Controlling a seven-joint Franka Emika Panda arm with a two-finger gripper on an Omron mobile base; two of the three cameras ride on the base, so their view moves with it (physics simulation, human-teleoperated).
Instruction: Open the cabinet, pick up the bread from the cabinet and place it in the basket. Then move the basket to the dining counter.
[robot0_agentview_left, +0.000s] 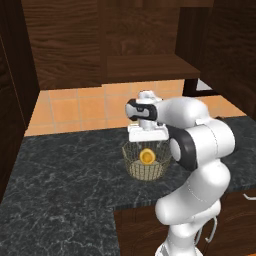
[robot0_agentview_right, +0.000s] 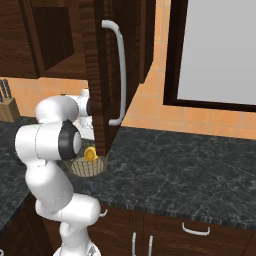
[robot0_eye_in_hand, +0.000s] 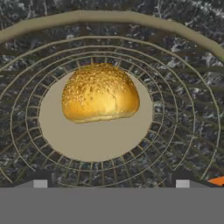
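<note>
Your hand (robot0_agentview_left: 146, 141) hangs just above the basket (robot0_agentview_left: 131, 159), fingers spread wide and holding nothing. The bun (robot0_eye_in_hand: 100, 92) lies on the basket's pale base, free of the fingers. The basket stands on the black marbled counter (robot0_agentview_left: 60, 175), beside the open cabinet door (robot0_agentview_right: 102, 75).

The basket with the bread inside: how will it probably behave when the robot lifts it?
The basket is open wire mesh, so probably light and fairly stiff. The bread lies loose on its flat base, so it may slide or roll if the basket tilts.
</note>
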